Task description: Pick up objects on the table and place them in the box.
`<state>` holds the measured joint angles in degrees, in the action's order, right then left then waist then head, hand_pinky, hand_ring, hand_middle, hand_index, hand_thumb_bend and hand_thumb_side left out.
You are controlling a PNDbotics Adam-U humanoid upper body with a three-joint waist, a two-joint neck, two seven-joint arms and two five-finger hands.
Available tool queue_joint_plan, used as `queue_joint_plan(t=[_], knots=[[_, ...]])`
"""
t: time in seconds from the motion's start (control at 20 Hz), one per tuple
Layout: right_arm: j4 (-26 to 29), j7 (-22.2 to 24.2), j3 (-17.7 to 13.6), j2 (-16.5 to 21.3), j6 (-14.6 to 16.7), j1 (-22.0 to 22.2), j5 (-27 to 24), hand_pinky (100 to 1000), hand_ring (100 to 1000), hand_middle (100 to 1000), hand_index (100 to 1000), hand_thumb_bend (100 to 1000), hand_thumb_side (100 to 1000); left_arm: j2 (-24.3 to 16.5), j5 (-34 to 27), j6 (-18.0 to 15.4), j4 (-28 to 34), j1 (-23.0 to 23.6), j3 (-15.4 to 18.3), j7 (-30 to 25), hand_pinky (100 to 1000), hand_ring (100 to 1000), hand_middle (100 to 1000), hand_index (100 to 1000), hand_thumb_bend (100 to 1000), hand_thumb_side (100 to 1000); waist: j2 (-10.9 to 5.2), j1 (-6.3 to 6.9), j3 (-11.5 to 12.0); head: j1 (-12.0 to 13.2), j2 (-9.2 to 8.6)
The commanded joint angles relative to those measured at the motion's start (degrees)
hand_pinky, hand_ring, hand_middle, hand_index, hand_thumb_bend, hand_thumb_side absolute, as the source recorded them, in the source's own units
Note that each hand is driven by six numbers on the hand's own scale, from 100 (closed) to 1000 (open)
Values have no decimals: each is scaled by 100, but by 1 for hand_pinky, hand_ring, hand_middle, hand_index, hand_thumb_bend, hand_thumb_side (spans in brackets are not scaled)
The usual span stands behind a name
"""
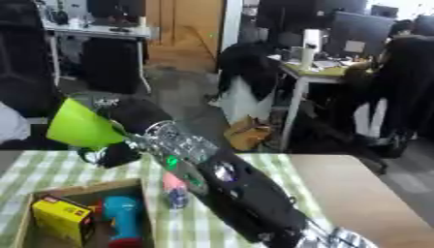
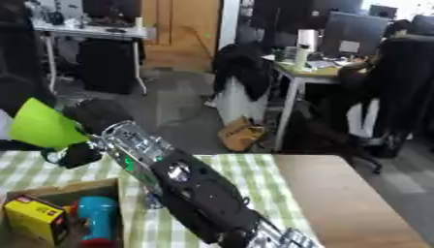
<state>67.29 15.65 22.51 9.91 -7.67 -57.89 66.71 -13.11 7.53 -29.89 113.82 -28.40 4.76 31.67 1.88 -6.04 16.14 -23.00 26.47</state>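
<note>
My right arm (image 1: 237, 193) reaches from the lower right up to the far left. Its black hand (image 1: 135, 116) is curled on a lime-green cone-shaped object (image 1: 81, 126), held in the air above the table's far left edge. Dark fingers (image 1: 117, 154) show under the cone. An open cardboard box (image 1: 85, 188) sits at the near left. Inside it lie a yellow packet (image 1: 61, 218) and a teal object with a red base (image 1: 123, 218). A pink object (image 1: 172, 181) and a small blue thing (image 1: 176, 197) lie on the cloth beside the box, partly hidden by the arm. My left hand does not show.
A green-and-white checked cloth (image 1: 51, 167) covers the table's left part; bare brown tabletop (image 1: 356, 193) lies to the right. Beyond the far edge are desks, chairs, a brown bag (image 1: 246, 133) on the floor and a seated person.
</note>
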Motion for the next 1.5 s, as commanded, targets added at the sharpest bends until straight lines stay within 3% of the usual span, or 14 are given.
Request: queue_joint_plan(t=[0.05,0.8,1.15,1.5], knots=[[-67,-277,-55,87,188,48,5,100,100,100,153,100,784,-24,-17,-47,77,-119,-18,3,830,861,786,860,213,1000,63,137,4,-26,-95],[-1041,-1496,-35,-14,1199,392,-117,100,100,100,153,100,801,-6,-6,-74,77,-178,-7,16,830,861,786,860,214,1000,124,150,27,-35,-107],[-1640,-2265,27,-186,1596,496,109,100,100,100,156,100,827,8,12,-87,77,-191,-10,15,830,862,786,861,217,1000,118,147,43,148,-38],[-1907,-2503,-55,-300,1805,468,139,100,100,100,157,100,836,42,6,-93,77,-213,-21,9,831,862,786,861,218,1000,143,142,58,135,-56]])
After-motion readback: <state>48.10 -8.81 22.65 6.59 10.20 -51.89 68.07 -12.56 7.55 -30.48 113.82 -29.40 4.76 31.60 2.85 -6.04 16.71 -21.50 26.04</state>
